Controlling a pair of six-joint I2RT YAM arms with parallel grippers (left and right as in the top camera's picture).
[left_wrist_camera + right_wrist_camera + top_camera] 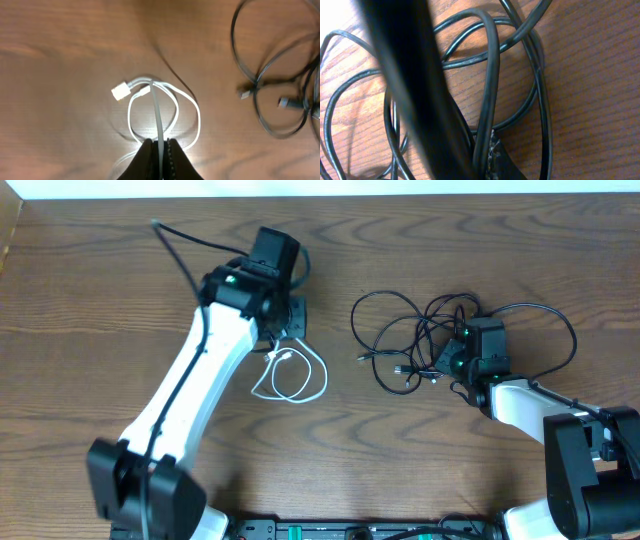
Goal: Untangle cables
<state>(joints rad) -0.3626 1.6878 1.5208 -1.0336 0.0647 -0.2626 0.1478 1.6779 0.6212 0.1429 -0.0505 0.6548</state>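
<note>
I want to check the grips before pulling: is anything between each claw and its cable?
Nothing visible. The left claw is shut directly on the white cable, and the right claw on a strand of the black cable. The two cables lie apart on the table.

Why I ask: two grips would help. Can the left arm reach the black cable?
Likely not yet: the left gripper is shut on the white cable. Otherwise only bare table separates it from the black cable.
</note>
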